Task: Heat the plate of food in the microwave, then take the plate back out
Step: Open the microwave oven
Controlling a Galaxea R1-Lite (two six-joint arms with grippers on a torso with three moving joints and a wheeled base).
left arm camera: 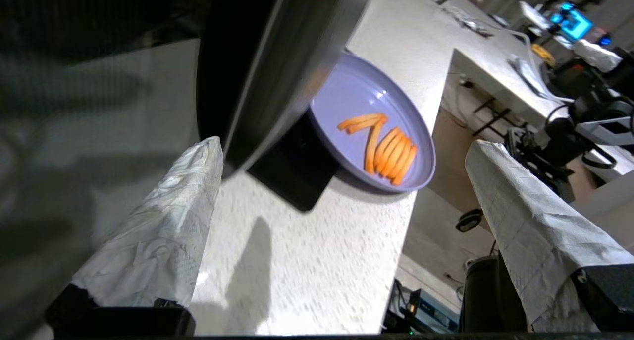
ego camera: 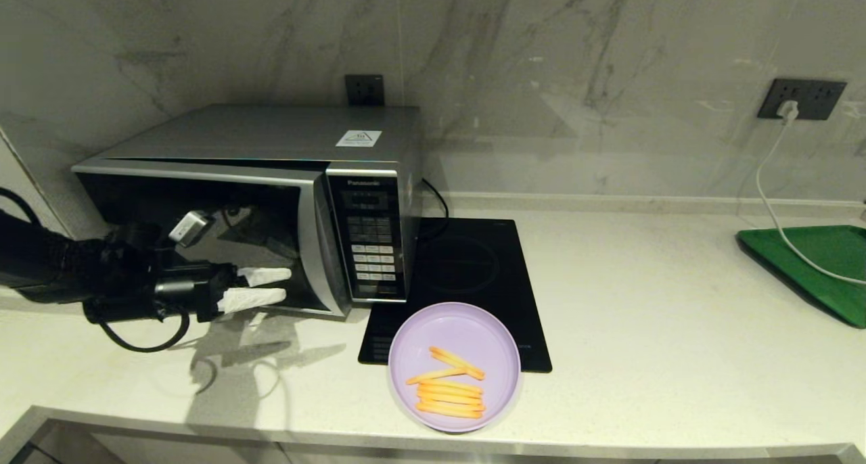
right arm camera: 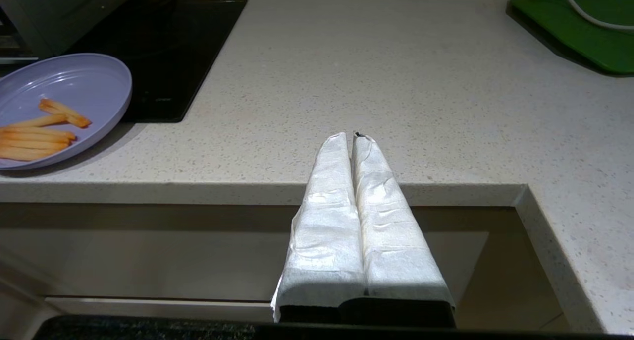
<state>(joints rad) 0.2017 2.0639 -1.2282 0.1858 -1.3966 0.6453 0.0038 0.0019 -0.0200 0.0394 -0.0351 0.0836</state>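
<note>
Left gripper (ego camera: 270, 287), fingers spread and empty, reaches the microwave (ego camera: 270, 200) door's edge. It should hook the edge squarely before pulling; the plate (ego camera: 454, 366) waits on the table (ego camera: 663, 329).

The left gripper (left arm camera: 342, 221) is hanging over the pale speckled surface (left arm camera: 307, 260) with its jaws standing wide apart, nothing between them. One white-wrapped finger (left arm camera: 158, 231) is lying just beside the lower corner of the microwave (left arm camera: 262, 82) door. The plate of food (left arm camera: 376, 127) is sitting at the surface's front edge, partly resting on the black hob (left arm camera: 297, 174).
</note>
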